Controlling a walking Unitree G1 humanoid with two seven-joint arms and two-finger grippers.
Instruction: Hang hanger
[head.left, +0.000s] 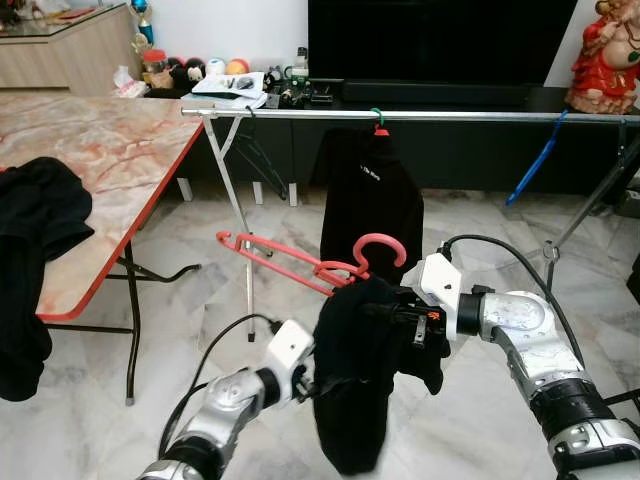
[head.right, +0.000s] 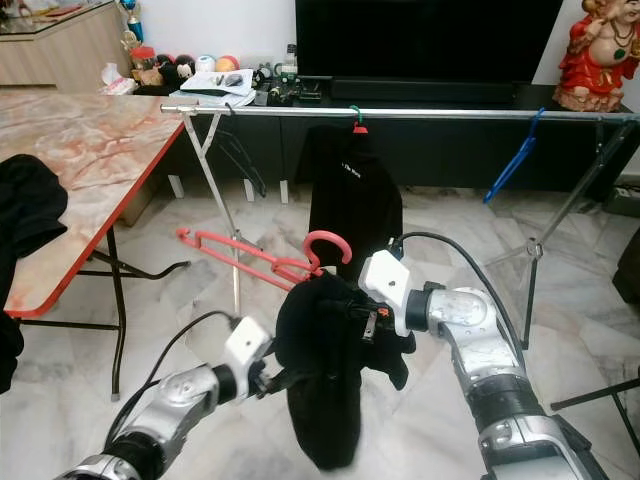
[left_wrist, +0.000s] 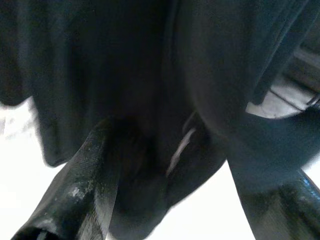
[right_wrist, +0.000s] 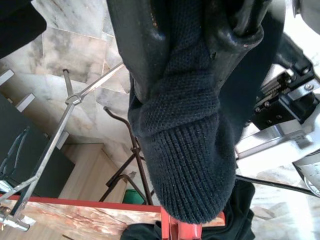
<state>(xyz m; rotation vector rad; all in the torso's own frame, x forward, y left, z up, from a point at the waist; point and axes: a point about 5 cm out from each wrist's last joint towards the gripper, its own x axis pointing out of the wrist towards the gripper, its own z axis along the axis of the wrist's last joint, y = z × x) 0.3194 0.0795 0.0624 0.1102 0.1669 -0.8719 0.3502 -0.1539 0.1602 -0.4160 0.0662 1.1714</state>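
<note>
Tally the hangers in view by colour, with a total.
Red hangers: 2, one held out with the black garment at the claws, one under the black top on the rail.
Blue hangers: 1, bare on the rail.
Dark hangers: at least 1, bare at the left end of the rail.
Total: at least 4

Right pincer (head.left: 405, 322) buried in the black garment (head.left: 355, 380), part of the red hanger (head.left: 310, 262) covered by that garment, left pincer (head.left: 318, 385) fingertips lost behind it, left wrist view blurred.
</note>
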